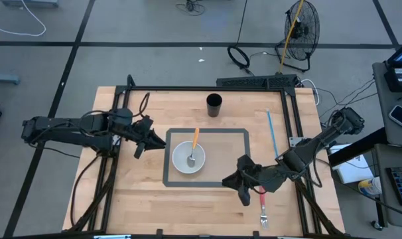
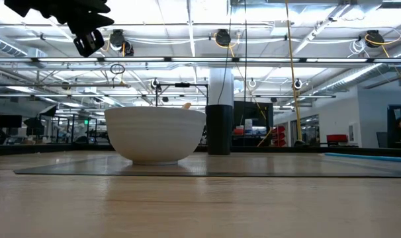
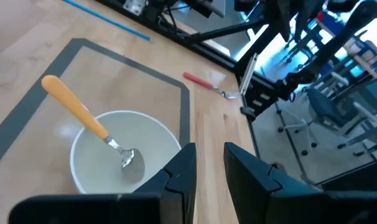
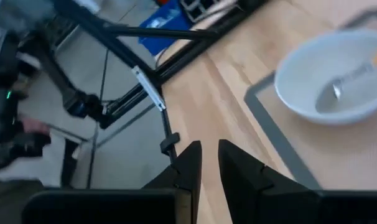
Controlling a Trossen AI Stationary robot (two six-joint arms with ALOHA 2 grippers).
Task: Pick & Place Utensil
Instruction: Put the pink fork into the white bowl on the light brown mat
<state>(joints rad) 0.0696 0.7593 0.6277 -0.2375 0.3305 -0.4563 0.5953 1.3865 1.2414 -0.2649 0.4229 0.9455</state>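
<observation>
I see the tabletop [image 1: 134, 192] carrying a grey mat [image 1: 237, 143], with a white bowl [image 1: 181, 159] holding an orange-handled spoon [image 1: 194, 143]. My left tool [image 1: 150, 141] hovers beside the bowl, fingers narrow and empty. My right tool [image 1: 237, 184] sits near the red-handled fork [image 1: 261, 202], fingers narrow, holding nothing.

The table [image 1: 141, 199] is showing pale, smooth planked wood with a matt grey mat [image 1: 237, 143] lying on it, and the white bowl [image 3: 92, 163] just ahead of the left jaws is looking glossy, like glazed ceramic. The spoon [image 3: 89, 122] resting in it is showing a shiny metal head and a smooth orange plastic handle. The fork [image 1: 262, 206] beside the right jaws is pairing bright metal tines with a red plastic-looking handle.
</observation>
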